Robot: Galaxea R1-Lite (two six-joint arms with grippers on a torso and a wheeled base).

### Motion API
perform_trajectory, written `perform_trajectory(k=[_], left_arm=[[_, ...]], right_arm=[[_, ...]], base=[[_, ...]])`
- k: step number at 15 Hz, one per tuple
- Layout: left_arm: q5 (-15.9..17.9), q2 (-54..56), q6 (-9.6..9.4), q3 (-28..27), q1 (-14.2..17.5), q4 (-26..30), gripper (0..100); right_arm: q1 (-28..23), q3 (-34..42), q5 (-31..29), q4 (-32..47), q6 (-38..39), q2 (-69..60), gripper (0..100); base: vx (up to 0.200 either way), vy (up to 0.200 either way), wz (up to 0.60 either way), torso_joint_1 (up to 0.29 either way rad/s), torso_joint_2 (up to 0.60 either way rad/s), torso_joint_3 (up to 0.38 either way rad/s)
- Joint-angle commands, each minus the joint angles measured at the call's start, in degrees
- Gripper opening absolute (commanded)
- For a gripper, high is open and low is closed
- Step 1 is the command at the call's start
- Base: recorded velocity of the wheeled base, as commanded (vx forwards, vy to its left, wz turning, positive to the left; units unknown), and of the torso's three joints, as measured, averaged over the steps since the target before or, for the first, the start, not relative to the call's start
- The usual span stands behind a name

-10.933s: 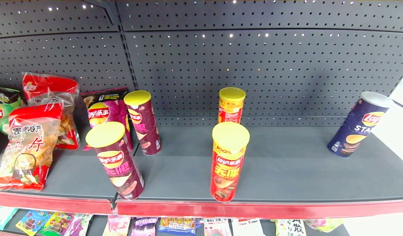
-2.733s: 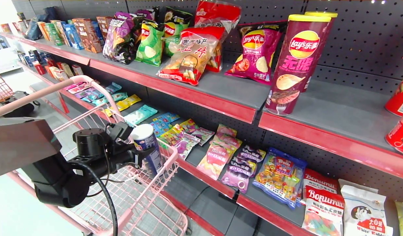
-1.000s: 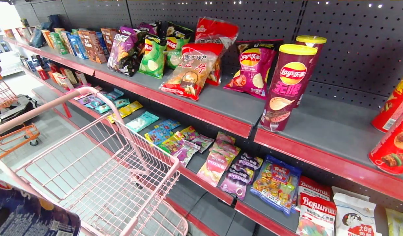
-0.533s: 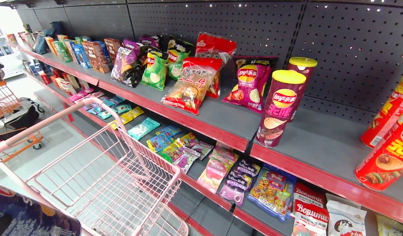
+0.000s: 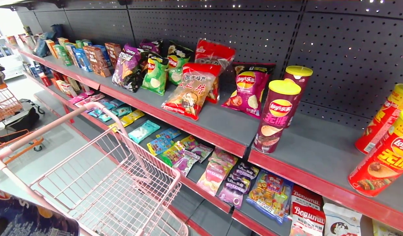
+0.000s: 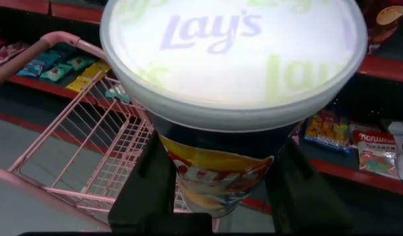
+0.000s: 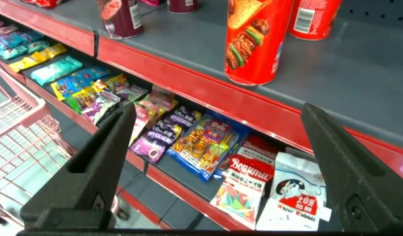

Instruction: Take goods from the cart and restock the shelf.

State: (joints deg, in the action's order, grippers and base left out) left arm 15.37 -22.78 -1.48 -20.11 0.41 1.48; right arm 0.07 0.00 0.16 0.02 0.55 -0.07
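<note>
A dark blue chip can with a white lid (image 6: pixel 231 72) stands upright in my left gripper (image 6: pixel 218 190), whose black fingers (image 6: pixel 149 177) are shut on its sides. The same can (image 5: pixel 27 219) fills the head view's lower left corner, beside the pink wire cart (image 5: pixel 99 183). The grey shelf (image 5: pixel 316 147) carries two purple cans (image 5: pixel 278 114) and two red cans (image 5: pixel 381 157) at the right. My right gripper (image 7: pixel 218 177) is open with nothing between its fingers, in front of the red shelf edge, below a red can (image 7: pixel 257 39).
Chip bags (image 5: pixel 191 88) and boxes (image 5: pixel 93 57) line the shelf to the left of the cans. Flat snack packs (image 5: pixel 221 170) lie on the lower shelf. An orange cart (image 5: pixel 4 108) stands far left in the aisle. Bare shelf lies between the purple and red cans.
The head camera has shifted, bringing the red cans further into the picture. The blue can stays in my left gripper at the lower left corner, lifted out of the cart where it was 2.7 s ago.
</note>
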Motion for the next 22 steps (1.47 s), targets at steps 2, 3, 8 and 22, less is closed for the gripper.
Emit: perform_trajectory(k=[2,3,8,22], left_arm=[[0.4,-0.2,-1.78,-0.4,-0.1,0.0,0],[0.8,-0.2,-1.95,-0.5,-0.4,-0.1,0],[0.4,0.7,-3.18,0.2,-0.7,0.3,0],[-0.3,-0.5,-4.85,0.6,-0.6,-0.1,0]], right_arm=[[0.0,0.0,0.0,0.0,0.0,0.1,100],[0.0,0.0,0.0,0.0,0.0,0.1,100],[0.0,0.0,0.0,0.0,-0.1,0.1,100],[0.0,0.0,0.0,0.0,-0.2,0.1,100]], base=[[0.0,0.0,-0.6,0.002,-0.01,0.002],[0.0,0.0,-0.6,0.012,0.0,0.002],[0.0,0.0,-0.6,0.003,0.0,0.003],[0.0,0.0,-0.21,0.082,-0.18,-0.101]])
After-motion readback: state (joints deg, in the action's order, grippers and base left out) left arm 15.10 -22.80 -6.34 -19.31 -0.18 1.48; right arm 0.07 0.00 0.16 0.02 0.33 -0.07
